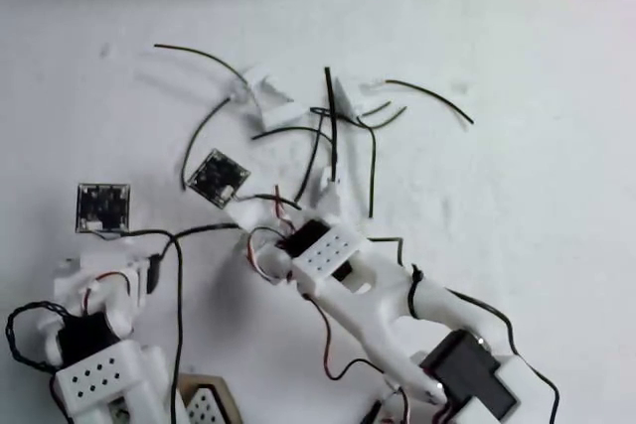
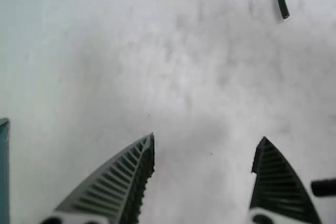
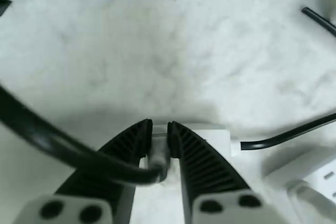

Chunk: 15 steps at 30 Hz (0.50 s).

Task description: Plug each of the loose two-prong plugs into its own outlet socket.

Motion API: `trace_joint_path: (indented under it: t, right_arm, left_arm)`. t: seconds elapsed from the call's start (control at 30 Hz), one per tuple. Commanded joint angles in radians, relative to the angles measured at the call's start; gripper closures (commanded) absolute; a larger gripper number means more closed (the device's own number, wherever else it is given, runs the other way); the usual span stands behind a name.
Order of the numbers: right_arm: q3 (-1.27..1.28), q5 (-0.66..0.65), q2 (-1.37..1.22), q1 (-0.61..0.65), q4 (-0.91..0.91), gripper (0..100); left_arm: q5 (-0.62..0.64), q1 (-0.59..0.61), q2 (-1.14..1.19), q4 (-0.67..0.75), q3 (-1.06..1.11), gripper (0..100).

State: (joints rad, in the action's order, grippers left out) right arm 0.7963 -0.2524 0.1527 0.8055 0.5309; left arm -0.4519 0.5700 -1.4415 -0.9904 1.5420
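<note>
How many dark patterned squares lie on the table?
0. The two dark patterned squares in view are camera boards mounted on the robot's arms. More may be hidden.

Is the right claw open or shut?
Shut. The right gripper pinches a white plug; its fingers press a thin white part between them.

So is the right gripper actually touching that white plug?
Touching. The right wrist view shows the right gripper clamped on the white plug, a finger pressed against each side.
</note>
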Motion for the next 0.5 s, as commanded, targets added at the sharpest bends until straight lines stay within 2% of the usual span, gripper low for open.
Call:
trace_joint_path:
  t: [0.0, 0.33, 0.47]
  right_arm:
    - [0.0, 0.006, 0.008, -0.005, 0.01, 98.1]
    - [0.032, -0.005, -0.002, -0.061, 0.022, 98.1]
    - [0.038, -0.061, -0.002, -0.073, 0.024, 98.1]
  left_arm:
    - [-0.002, 0.002, -0.012, 0.015, -0.005, 70]
    - [-0.002, 0.002, -0.012, 0.015, -0.003, 70]
    - [-0.002, 0.002, -0.012, 0.015, -0.003, 70]
